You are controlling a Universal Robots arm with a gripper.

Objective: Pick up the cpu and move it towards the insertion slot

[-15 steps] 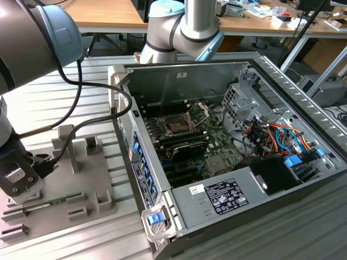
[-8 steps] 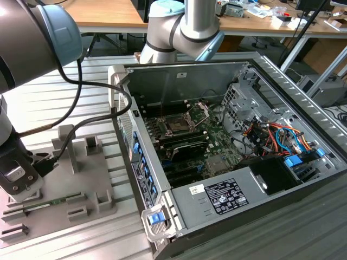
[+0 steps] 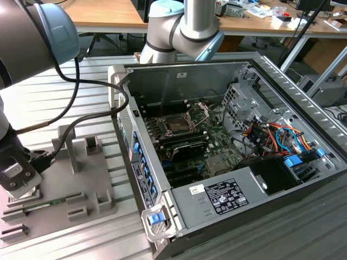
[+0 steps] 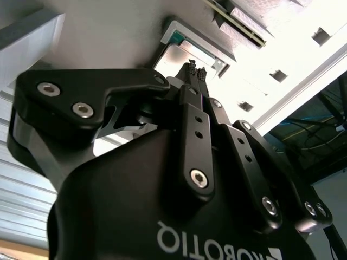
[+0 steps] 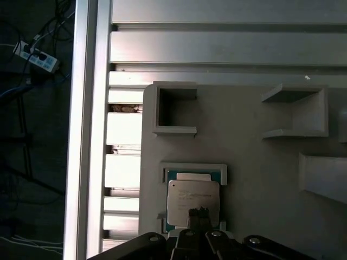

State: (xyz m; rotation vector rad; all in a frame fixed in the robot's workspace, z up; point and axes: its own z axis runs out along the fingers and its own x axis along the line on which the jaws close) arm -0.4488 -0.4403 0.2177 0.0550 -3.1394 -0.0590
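Ext. view takes in the open black-and-grey computer case (image 3: pixel 227 146) w/ the insertion slot (image 3: pixel 176 125), a square socket w/ dark centre and shiny metal frame on the green board. The slot is well apart from the flat grey plastic tray (image 3: pixel 81 179) at the exterior view's left. There the arm's black gripper (image 3: pixel 21 184) hangs low over the tray's near left corner, and a long thin green memory stick (image 3: pixel 54 202) lies on the tray just beside it. Both wrist views give what that one can't: the cpu (image 5: pixel 193 195), a small flat square chip w/ silvery-white metal top and a strip of green edge along one side, sitting flat in a raised-rim pocket of the tray. Fingertips (image 4: pixel 191 67) are pressed together w/ nothing between them, directly over the cpu's top, near one edge. Contact w/ the lid: can't tell. Cpu sits in the pocket, not lifted.
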